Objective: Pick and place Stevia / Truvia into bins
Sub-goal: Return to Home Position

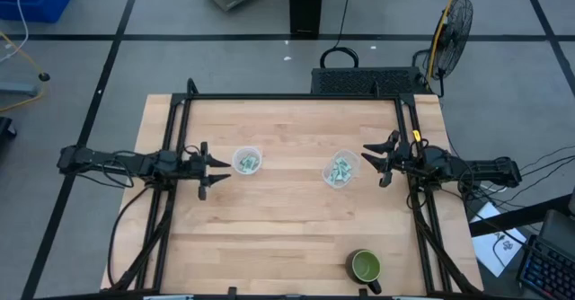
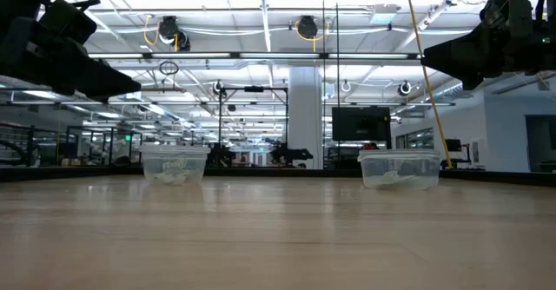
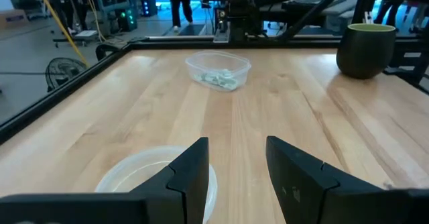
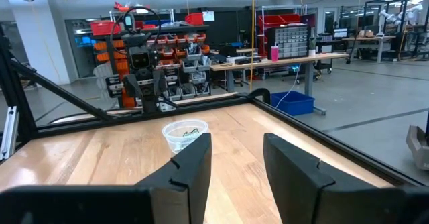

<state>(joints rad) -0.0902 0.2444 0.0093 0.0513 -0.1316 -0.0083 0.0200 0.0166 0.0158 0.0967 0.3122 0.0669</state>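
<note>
Left hand (image 1: 214, 167) part open, empty, just beside left bin (image 1: 237, 157); right hand (image 1: 375, 159) likewise part open and empty, near right bin (image 1: 354, 160). Packets (image 1: 340, 171) inside both bins.

Left bin (image 1: 234, 161), right bin (image 1: 328, 171) on table (image 1: 287, 237), packets (image 1: 251, 163) in both; mug (image 1: 366, 267) near front edge.
</note>
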